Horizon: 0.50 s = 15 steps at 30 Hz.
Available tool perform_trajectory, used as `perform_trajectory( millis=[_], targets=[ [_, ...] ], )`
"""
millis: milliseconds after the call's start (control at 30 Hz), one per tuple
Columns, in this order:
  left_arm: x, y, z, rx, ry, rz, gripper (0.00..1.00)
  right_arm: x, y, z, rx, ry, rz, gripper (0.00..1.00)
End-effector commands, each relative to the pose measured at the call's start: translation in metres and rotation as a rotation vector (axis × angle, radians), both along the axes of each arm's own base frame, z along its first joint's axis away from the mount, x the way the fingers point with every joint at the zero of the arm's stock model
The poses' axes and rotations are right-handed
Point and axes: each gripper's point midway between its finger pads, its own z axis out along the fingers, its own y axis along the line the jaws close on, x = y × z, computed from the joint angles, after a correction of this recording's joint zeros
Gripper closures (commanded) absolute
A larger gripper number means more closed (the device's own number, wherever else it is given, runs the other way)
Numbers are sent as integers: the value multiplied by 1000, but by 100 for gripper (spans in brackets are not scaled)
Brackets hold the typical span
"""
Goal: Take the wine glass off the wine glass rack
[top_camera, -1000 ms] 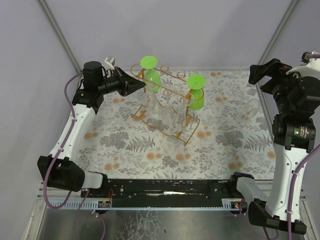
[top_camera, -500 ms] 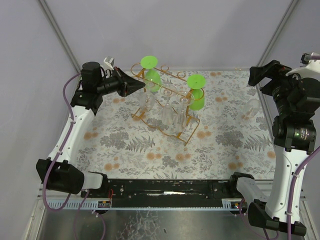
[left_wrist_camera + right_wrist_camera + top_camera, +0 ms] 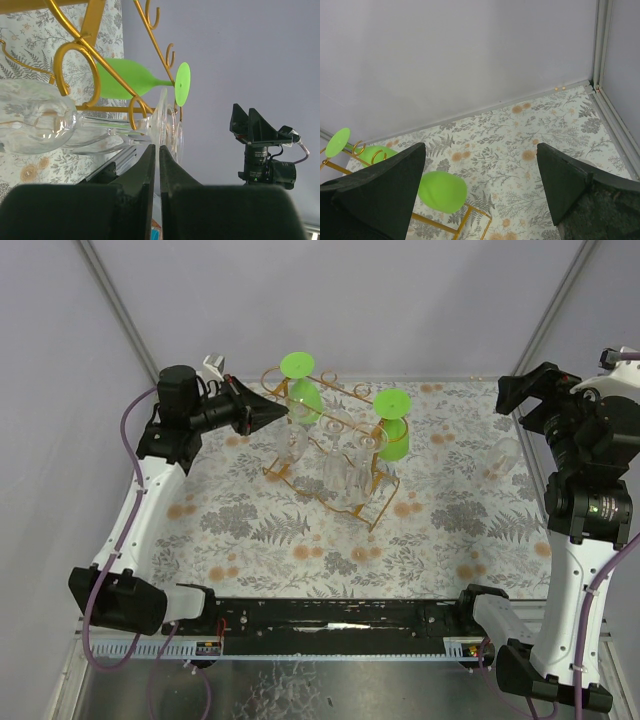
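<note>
Hanging bowl-down from one golden wire rack [image 3: 95,20] on the floral tabletop [image 3: 450,530] are two green wine glasses [image 3: 303,395] and several clear ones, too overlapped to count. My left claw [image 3: 156,146], pinched to a slit, sits at the foot of the end clear wine glass [image 3: 35,117]; my right claw [image 3: 480,145] gapes wide, well apart.

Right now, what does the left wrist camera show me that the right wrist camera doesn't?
Only the left wrist view: the clear glasses hanging in the rack, their feet just past the left claw, whose fingers are closed together, and the right arm in the distance. Only the right wrist view: the far corner of the table and a second green glass, framed by the wide-open right claw. Both: the gold rack, a green glass, the flowered tabletop and the grey wall.
</note>
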Motion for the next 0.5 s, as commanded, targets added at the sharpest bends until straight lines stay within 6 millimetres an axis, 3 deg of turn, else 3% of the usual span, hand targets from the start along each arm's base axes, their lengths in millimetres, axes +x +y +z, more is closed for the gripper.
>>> perform_trajectory(
  millis=[0, 467],
  targets=[
    [-14, 1, 19, -19, -66, -19, 100, -8, 5, 19, -26, -62, 20, 1],
    [-21, 5, 30, -32, -91, -22, 100, -12, 6, 20, -27, -59, 22, 1]
  ],
)
